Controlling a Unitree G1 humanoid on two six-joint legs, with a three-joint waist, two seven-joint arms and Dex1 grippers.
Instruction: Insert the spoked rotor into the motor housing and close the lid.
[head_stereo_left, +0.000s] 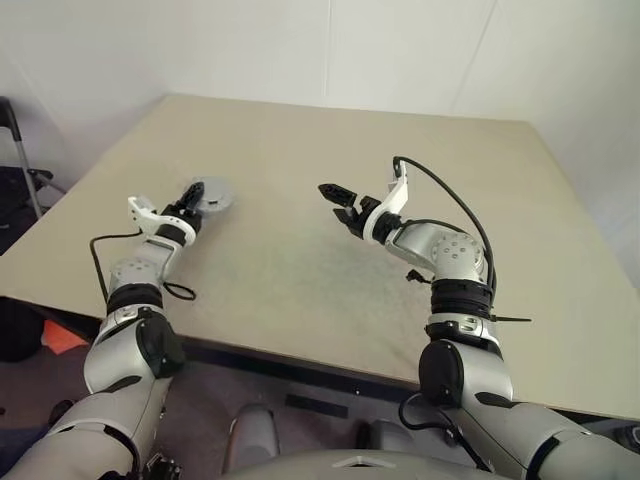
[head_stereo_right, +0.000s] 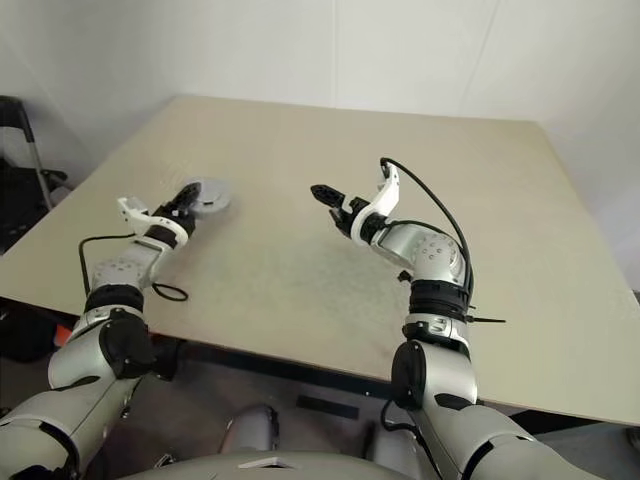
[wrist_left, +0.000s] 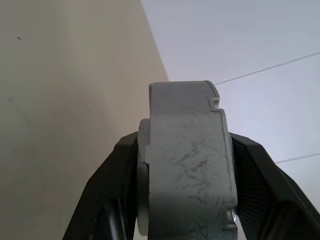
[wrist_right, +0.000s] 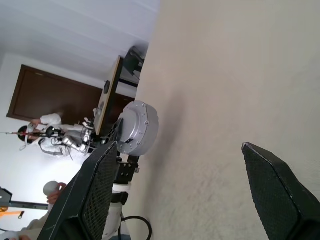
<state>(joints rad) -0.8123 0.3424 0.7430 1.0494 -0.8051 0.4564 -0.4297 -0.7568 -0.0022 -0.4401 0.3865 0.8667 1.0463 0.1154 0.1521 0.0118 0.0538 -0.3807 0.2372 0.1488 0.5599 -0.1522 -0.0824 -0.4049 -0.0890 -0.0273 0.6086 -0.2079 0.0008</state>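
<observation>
Left gripper (head_stereo_left: 192, 196) is clamped edge-on around a thick grey-silver disc assembly (wrist_left: 187, 165), apparently the closed motor housing, held just above the counter (head_stereo_left: 300, 260) near its left side. Right gripper (head_stereo_left: 337, 203) hangs empty mid-counter, fingers spread wide.

No readable text, labels, brands or numbers on anything in view

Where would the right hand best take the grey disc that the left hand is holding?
Probably by the grey disc's free rim, from the side away from the left hand, pinching both flat faces: the left fingers clamp those faces at the near edge.
</observation>
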